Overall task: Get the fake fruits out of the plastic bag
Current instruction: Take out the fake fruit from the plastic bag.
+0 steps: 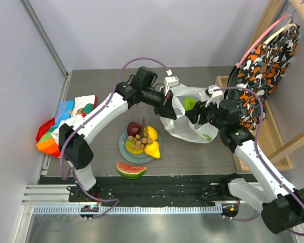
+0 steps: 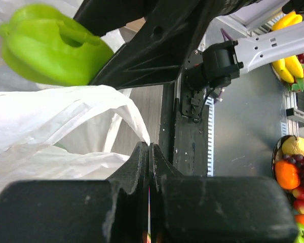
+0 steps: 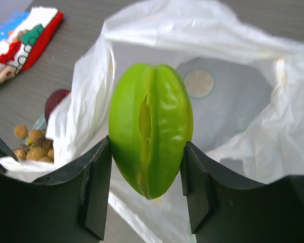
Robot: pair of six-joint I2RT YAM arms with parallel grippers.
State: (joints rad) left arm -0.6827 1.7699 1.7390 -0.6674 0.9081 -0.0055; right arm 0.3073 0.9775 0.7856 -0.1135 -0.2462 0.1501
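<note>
1. Our right claw (image 3: 147, 167) is clamped on a green ribbed fruit (image 3: 151, 126). One finger presses each flank, and the fruit stands upright between them.
2. Our left claw (image 2: 149, 149) has its jaws pressed together on the rim of the plastic bag (image 2: 40, 131). The thin white film runs right into the tips.
3. Nearest us, just inside the front edge of the bench (image 1: 202, 157) and left of its middle, we see the watermelon slice (image 1: 131, 170). It lies alone, with its rind toward that edge.
4. Just behind the slice sits a grey-green plate (image 1: 122, 147). It carries the dark red fruit (image 1: 134, 127), the tan bunch of little balls (image 1: 140, 137) and the yellow pieces (image 1: 153, 149), all crowded together and touching.
5. Farther back, right of the plate and near the middle of the bench, the bag lies crumpled with its mouth gaping upward.
   - The left claw is at the bag's left rim and the right claw at its right side.
   - The green ribbed fruit is held at the mouth, and we cannot tell whether it is clear of the rim.
6. Against the left edge of the bench we see a colourful cloth (image 1: 66, 124), bunched up and well apart from the bag.
</note>
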